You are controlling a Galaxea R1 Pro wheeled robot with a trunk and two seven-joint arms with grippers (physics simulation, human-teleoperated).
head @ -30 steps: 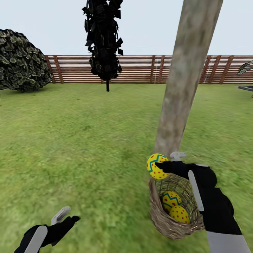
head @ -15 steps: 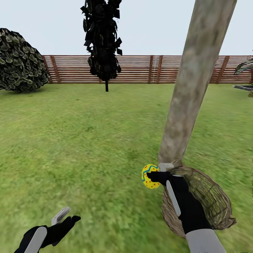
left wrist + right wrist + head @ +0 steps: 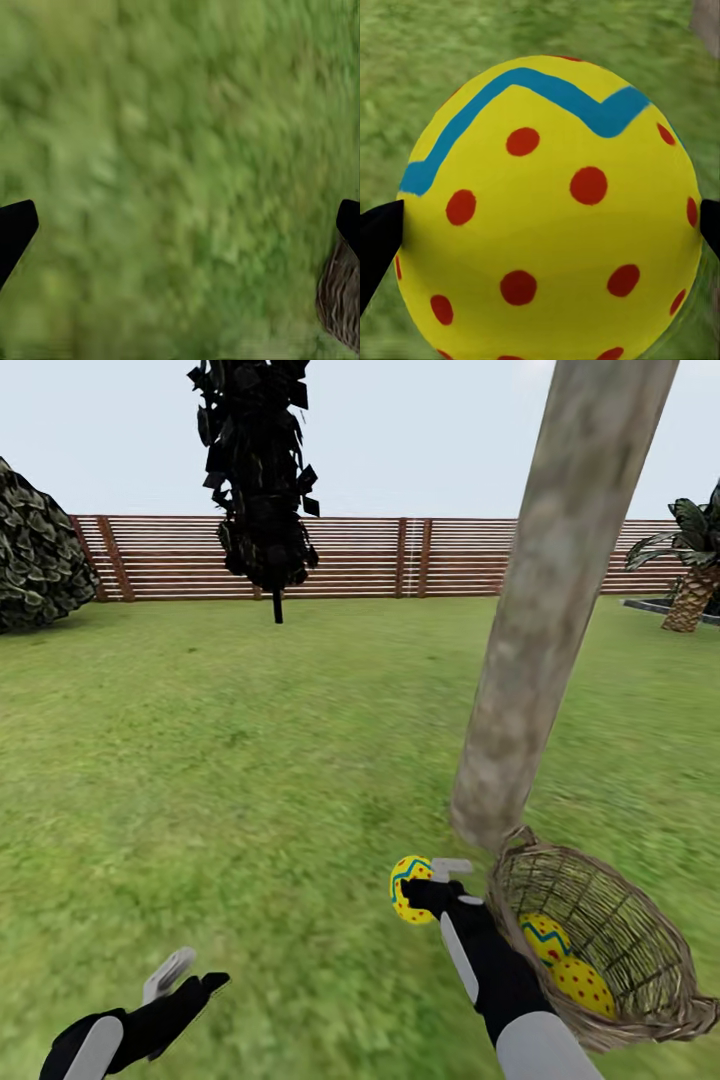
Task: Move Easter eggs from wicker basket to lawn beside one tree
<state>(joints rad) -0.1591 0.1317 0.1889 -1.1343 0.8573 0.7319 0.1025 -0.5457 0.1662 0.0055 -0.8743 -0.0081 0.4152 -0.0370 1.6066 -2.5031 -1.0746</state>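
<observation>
One egg (image 3: 409,887) clamped between right gripper (image 3: 432,888) fingers. Two eggs (image 3: 562,964) behind them, inside wicker basket (image 3: 640,1000). Left gripper (image 3: 186,976) spread, empty.

Right gripper (image 3: 418,888) clamped (left gripper (image 3: 190,972) apart).

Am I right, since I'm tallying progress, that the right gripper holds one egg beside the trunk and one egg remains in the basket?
Not quite: the head view shows two eggs in the wicker basket, not one. The right gripper does hold one egg beside the trunk.
</observation>
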